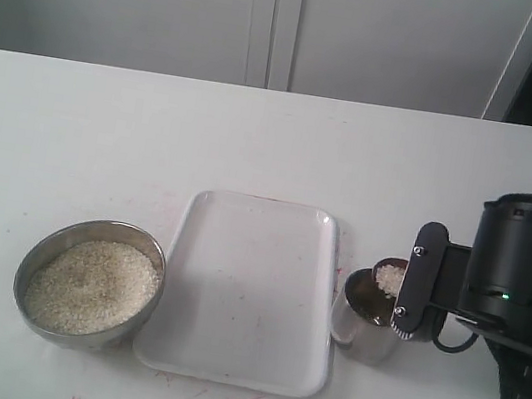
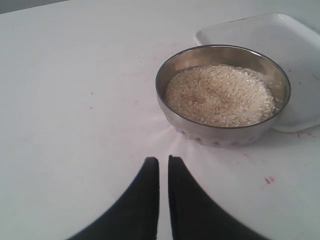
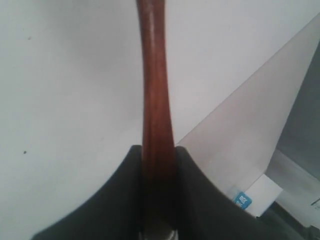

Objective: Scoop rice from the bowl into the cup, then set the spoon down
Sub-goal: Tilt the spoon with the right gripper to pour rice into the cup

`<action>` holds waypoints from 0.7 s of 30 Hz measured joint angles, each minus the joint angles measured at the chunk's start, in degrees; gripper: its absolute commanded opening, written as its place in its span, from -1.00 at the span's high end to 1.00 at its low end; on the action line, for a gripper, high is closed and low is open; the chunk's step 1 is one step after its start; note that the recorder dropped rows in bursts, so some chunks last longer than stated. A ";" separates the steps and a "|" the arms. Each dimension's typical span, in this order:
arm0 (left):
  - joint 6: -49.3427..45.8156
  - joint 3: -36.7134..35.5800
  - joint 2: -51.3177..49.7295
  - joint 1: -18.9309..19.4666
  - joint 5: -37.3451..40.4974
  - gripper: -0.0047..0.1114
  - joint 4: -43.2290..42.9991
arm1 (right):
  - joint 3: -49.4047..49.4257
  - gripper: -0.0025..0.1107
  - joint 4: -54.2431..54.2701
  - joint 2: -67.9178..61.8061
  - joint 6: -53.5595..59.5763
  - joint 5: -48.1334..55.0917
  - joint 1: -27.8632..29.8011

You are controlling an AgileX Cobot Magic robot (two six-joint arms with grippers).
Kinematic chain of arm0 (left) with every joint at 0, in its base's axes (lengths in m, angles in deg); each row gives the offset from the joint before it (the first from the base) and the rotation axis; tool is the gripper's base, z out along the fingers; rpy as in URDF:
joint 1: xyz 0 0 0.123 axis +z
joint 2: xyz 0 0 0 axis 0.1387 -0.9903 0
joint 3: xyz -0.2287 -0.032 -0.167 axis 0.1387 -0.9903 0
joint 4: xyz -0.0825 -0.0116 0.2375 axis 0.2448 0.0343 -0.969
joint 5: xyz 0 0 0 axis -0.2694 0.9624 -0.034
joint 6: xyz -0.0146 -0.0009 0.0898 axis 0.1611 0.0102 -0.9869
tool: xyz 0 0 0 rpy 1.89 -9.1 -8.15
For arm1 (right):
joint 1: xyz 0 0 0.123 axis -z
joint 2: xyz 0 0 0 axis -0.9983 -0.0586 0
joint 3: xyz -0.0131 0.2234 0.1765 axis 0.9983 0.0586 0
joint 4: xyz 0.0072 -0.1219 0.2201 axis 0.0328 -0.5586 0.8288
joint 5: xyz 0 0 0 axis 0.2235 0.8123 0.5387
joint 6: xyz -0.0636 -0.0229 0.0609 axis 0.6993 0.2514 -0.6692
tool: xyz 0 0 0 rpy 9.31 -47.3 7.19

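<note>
My grippers, both black.
My right gripper [image 1: 413,284] has a boxy wrist [image 1: 525,256], two silver screws [image 1: 419,251], a green light [image 1: 505,294] and a looping cable [image 1: 448,342]; my left gripper [image 2: 163,162] has straight, tapering fingers [image 2: 142,200].

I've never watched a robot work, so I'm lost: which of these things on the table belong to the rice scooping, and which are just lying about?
In the job: rice, bowl, cup, spoon with rice over the cup, right gripper holding it.
Lying about: tray between bowl and cup; left gripper, slightly open and empty.
</note>
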 measured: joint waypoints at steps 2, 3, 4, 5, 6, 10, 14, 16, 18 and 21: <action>0.00 0.00 0.00 0.00 0.00 0.67 0.00 | 0.00 0.96 -1.43 0.00 1.37 -0.40 0.00; 0.00 0.00 0.00 0.00 0.00 0.67 0.00 | 0.00 0.96 -2.07 0.00 2.07 -0.55 0.00; 0.00 0.00 0.00 0.00 0.00 0.67 0.00 | 0.00 0.96 -2.69 0.00 2.55 -0.69 0.00; 0.00 0.00 0.00 0.00 0.00 0.67 0.00 | 0.00 0.96 -3.54 0.00 2.93 -0.92 0.00; 0.00 0.00 0.00 0.00 0.00 0.67 0.00 | 0.00 0.96 -4.24 0.00 3.27 -0.95 0.00; 0.00 0.00 0.00 0.00 0.00 0.67 0.00 | 0.00 0.96 -5.16 0.00 4.67 -1.04 0.00; 0.00 0.00 0.00 0.00 0.00 0.67 0.00 | 0.00 0.96 -5.62 0.00 5.31 -1.19 0.00; 0.00 0.00 0.00 0.00 0.00 0.67 0.00 | 0.00 0.96 -5.88 0.00 5.48 -1.31 0.00; 0.00 0.00 0.00 0.00 0.00 0.67 0.00 | 0.00 0.96 -6.10 0.00 5.72 -1.54 0.00; 0.00 0.00 0.00 0.00 0.00 0.67 0.00 | 0.00 0.96 -7.12 0.00 5.95 -1.64 0.00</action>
